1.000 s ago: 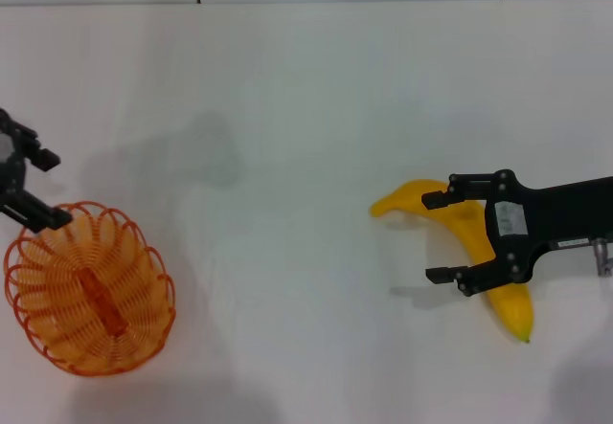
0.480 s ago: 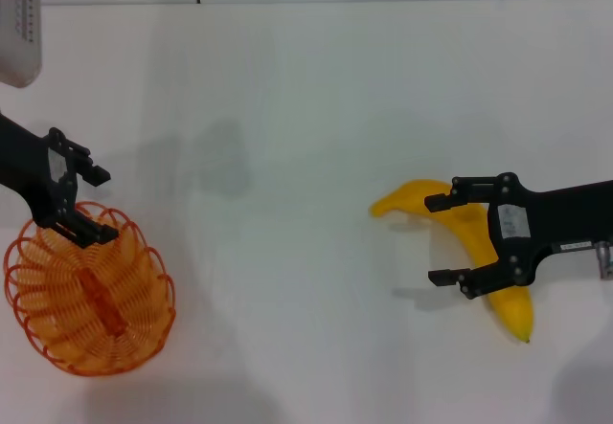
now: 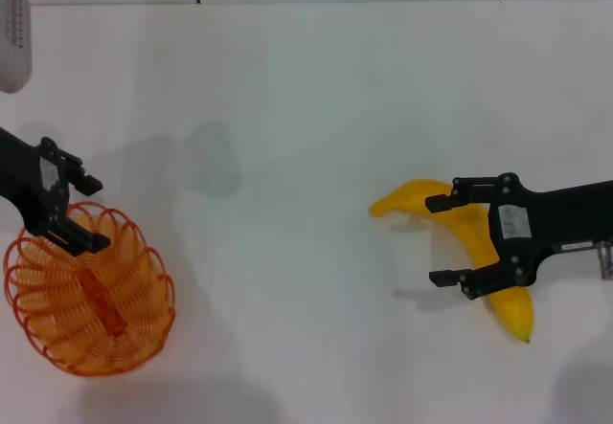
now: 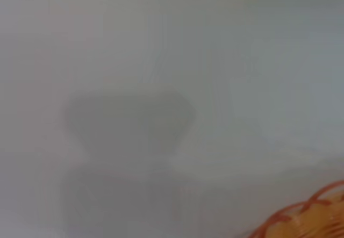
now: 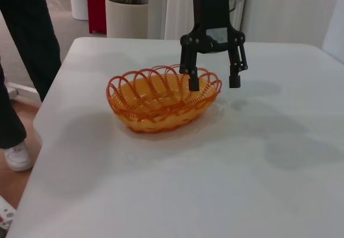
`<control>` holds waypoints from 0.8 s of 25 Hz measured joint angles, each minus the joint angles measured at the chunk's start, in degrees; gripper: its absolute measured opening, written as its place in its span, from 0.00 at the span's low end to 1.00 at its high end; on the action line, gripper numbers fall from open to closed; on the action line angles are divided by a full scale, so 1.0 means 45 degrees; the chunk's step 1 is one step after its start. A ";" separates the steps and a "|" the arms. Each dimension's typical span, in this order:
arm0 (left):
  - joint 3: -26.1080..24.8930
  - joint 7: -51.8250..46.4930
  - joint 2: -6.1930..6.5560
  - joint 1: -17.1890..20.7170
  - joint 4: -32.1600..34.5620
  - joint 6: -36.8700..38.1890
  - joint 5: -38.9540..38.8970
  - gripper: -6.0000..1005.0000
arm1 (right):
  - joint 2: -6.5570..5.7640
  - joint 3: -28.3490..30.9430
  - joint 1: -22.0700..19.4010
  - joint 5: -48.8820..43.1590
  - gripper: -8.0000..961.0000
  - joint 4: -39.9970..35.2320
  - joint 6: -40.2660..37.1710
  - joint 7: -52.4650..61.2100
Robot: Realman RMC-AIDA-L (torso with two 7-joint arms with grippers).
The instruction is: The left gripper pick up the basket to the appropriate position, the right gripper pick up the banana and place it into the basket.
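The orange wire basket [image 3: 88, 295] stands on the white table at the near left. My left gripper [image 3: 86, 213] is open at the basket's far rim. In the right wrist view the left gripper [image 5: 213, 82] has one finger inside the rim of the basket [image 5: 156, 101] and one outside. The basket's rim [image 4: 306, 216] also shows in the left wrist view. The yellow banana [image 3: 465, 225] lies on the table at the right. My right gripper [image 3: 438, 239] is open, with its fingers on either side of the banana's middle, low over it.
A white perforated object [image 3: 11, 32] hangs at the far left edge. The right wrist view shows the table's edge [image 5: 51, 114], a standing person [image 5: 24, 50] and a plant pot [image 5: 129, 15] beyond it.
My left gripper has come in from the far left to the basket's far rim and settled lower over it. The right gripper and banana have not moved.
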 joint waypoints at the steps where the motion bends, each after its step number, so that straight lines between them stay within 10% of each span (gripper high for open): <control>1: -0.0011 -0.0045 -0.0022 -0.0013 -0.0002 -0.0027 0.0114 0.79 | 0.0000 0.0000 0.0008 -0.0002 0.93 0.0000 -0.0006 0.0000; 20: 0.0516 -0.0722 -0.0411 -0.0195 -0.0015 -0.0520 0.0775 0.69 | -0.0001 0.0000 0.0032 0.0035 0.93 -0.0001 -0.0005 0.0001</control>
